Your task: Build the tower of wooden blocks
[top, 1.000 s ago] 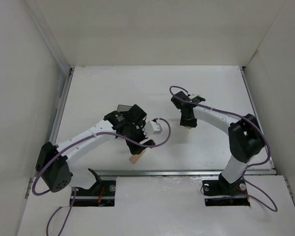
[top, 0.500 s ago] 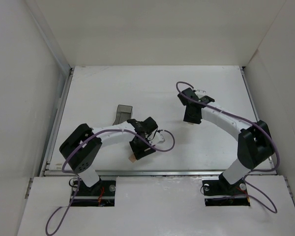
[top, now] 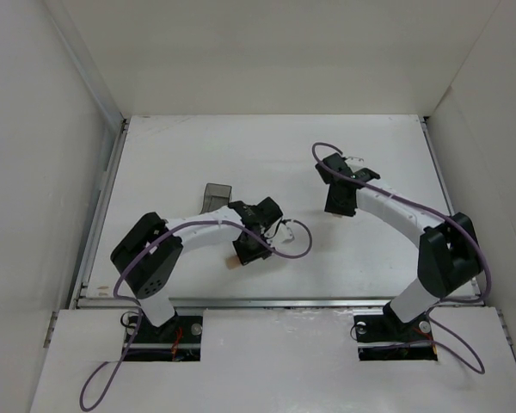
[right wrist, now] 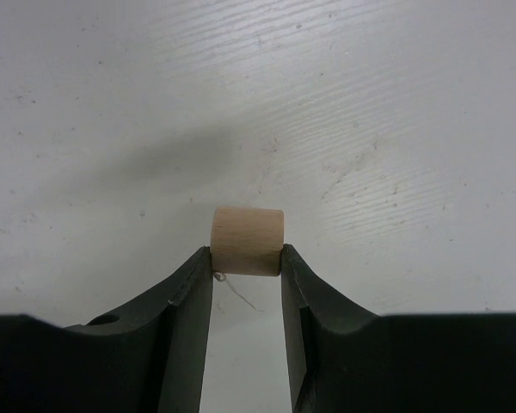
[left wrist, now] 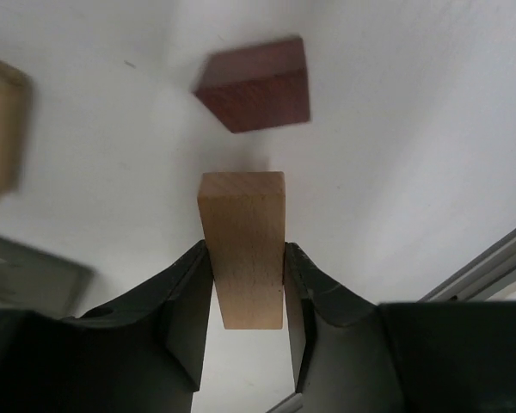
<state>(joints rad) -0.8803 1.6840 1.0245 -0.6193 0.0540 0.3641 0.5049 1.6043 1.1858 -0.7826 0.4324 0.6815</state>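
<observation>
My left gripper (left wrist: 246,251) is shut on a pale tan plank (left wrist: 242,245) and holds it on edge above the white table; in the top view it (top: 248,249) is near the front rail. A dark red-brown cube (left wrist: 258,83) lies on the table just beyond the plank's far end. A blurred tan piece (left wrist: 0,129) shows at the left edge. My right gripper (right wrist: 247,255) is shut on a small tan cylinder (right wrist: 247,241) close over the table; in the top view it (top: 337,206) is at mid right.
A dark grey see-through bin (top: 215,196) lies just behind the left gripper; its corner shows in the left wrist view (left wrist: 26,271). The metal rail (top: 284,301) runs along the table's near edge. White walls enclose the left, back and right sides.
The left arm has come down and its gripper has closed on the plank, near the front rail. The right gripper has shifted slightly right with the cylinder.
</observation>
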